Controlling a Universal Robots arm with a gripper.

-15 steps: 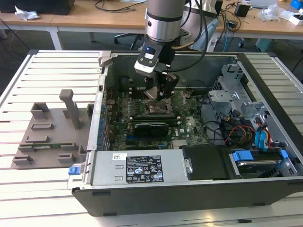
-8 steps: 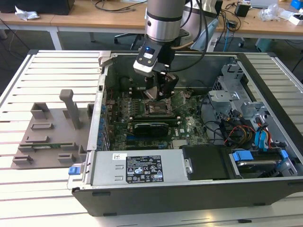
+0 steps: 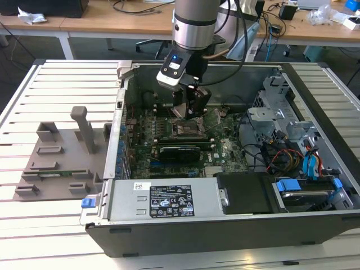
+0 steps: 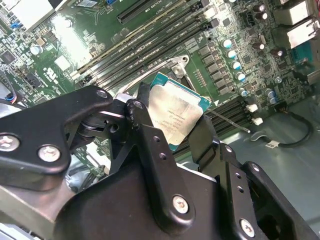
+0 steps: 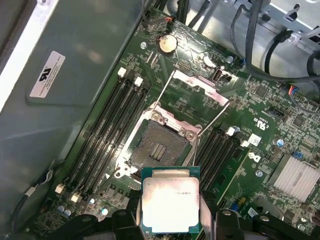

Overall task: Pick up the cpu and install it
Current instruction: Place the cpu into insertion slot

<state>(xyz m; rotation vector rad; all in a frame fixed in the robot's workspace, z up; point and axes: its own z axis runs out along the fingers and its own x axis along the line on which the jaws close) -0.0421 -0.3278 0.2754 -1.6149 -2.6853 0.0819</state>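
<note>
Silvery cpu (image 5: 171,202), clamped by its edges in the gripper (image 4: 174,125), should be lowered level and squared with the socket (image 5: 159,145).

Free above dark square socket frame (image 5: 159,146), open and bare, near small flat silvery cpu (image 5: 171,202) clamped in black gripper (image 3: 190,109). On far side of socket from cpu, raised silvery metal load plate (image 5: 200,84) and thin steel levers (image 5: 212,132) sticking up. Long black memory slots (image 5: 107,132) low along both sides. Grey metal wall (image 5: 90,60) close beside one row; tangled black cables (image 5: 260,40) beyond plate.
</note>
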